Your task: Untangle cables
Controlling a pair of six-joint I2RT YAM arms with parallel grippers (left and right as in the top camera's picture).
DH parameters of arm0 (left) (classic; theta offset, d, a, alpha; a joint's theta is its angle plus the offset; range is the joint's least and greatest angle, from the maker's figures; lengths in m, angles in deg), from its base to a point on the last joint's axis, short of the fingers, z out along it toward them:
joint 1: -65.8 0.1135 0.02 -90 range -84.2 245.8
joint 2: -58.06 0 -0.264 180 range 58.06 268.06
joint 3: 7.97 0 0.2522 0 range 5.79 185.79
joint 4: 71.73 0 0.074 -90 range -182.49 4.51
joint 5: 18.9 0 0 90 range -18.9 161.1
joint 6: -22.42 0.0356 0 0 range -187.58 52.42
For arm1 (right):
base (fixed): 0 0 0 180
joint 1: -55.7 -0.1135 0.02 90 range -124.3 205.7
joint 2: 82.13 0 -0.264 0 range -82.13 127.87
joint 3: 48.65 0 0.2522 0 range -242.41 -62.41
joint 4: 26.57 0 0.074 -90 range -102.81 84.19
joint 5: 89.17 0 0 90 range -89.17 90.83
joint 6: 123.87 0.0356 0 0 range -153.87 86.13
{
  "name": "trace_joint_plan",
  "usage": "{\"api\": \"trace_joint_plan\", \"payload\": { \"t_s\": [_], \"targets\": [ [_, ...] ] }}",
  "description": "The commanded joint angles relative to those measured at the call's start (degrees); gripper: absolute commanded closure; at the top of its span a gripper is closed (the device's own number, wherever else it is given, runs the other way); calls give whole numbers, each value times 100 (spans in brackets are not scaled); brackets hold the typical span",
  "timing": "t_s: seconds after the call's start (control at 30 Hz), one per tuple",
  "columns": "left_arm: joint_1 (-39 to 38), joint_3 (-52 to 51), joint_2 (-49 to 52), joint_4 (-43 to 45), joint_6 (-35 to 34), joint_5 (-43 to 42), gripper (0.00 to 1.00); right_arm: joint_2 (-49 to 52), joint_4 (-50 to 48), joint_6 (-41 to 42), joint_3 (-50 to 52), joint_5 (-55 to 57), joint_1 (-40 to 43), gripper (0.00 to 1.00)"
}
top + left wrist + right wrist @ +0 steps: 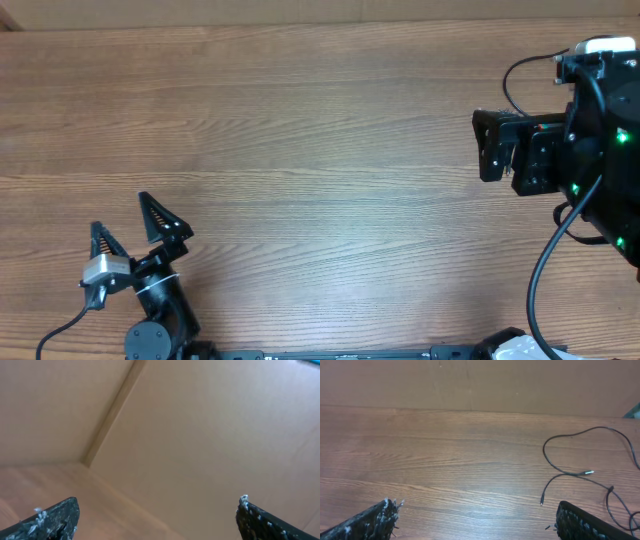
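Overhead, the left pincer (118,212) sits near the lower left corner of the table (320,150), its two black fingers (160,216) spread in a wide V with nothing between them. Left wrist view agrees: the pincer (159,510) gapes, facing a plain tan wall (210,435) with a crease running down its corner. Wood-grain table top stretches across to the right arm (600,130), whose pincer (482,147) points left from the right edge, jaws parted and gripping nothing. Right wrist view shows that same pincer (477,510) wide open over the wood, both fingertips (387,510) low in the frame. The cables (580,474) lie on the table at the right of this view, just ahead of the right-hand fingertip. They are thin black cords: one sweeps round in a broad loop, two small plugs (589,472) lie near each other, and more cord curls off the right edge. Neither finger touches them
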Motion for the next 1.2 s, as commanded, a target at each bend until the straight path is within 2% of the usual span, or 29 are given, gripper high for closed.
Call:
{"api": "trace_joint_plan", "payload": {
  "t_s": [0.0,0.2,0.4,0.6,0.67,0.8,1.0,1.1,1.17],
  "targets": [
    [44,-144,-238,-61,-81,81,1,-20,-26,44,-39,76,-26,0],
    [44,-442,-234,-92,-83,81,0,-20,-28,46,-39,76,-26,0],
    [44,-433,-234,-750,15,90,0,-20,-28,46,-39,76,-26,0],
    [44,-433,-232,-1840,125,-199,0,-20,-26,46,-39,76,-26,0],
    [44,-433,-234,-1840,356,-365,0,-20,-28,46,-39,76,-26,0],
    [42,-433,-234,-1836,369,-533,0,-20,-28,46,-39,76,-26,0],
    [35,-431,-234,-1821,-476,-699,1,-20,-26,46,-39,76,-26,0],
    [35,-433,-234,-1838,-382,-1073,1,-20,-28,44,-39,76,-26,0],
    [35,-433,-234,-1838,-28,-1276,1,-20,-28,46,-39,76,-26,0]
  ]
}}
